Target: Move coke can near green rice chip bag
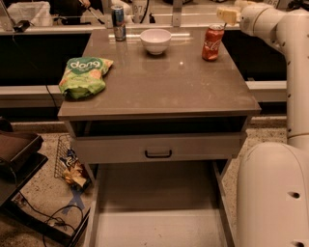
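A grey-brown flat-topped bench (159,91) with a front drawer is carrying four things. A light green soft rice chip bag (84,75) is lying at its left edge, and a slim blue-and-silver can (118,22) is standing at the far left. A round white bowl (155,40) is sitting near that can, and a small red coke can (212,43) is standing upright at the far right. The cream tool (227,14) is hovering just above the red can.

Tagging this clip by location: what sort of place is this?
Likely a robotics lab: a grey counter with a drawer, plus the green rice chip bag and coke can. The gripper hovers just above the can.
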Available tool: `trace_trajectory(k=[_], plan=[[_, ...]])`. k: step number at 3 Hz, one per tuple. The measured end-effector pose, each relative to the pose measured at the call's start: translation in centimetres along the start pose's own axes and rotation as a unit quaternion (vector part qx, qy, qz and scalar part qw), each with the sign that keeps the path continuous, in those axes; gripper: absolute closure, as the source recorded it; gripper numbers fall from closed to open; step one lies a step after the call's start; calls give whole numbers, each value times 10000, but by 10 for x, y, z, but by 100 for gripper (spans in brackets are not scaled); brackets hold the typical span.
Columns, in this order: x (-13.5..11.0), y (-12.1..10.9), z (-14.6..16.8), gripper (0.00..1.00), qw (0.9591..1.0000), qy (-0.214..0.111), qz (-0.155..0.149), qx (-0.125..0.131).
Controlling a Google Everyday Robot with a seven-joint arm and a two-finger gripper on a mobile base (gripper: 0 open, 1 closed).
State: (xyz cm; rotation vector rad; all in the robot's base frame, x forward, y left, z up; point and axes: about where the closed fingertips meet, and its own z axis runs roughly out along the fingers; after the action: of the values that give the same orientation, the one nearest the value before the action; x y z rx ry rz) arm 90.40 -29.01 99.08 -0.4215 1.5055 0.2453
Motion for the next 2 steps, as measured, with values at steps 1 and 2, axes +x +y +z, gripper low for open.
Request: trace_trajectory(k=[1, 2], plan=[[-1, 1, 1, 36, 10000, -2, -1, -13], [1, 5, 5, 4, 10000, 5, 7, -44]])
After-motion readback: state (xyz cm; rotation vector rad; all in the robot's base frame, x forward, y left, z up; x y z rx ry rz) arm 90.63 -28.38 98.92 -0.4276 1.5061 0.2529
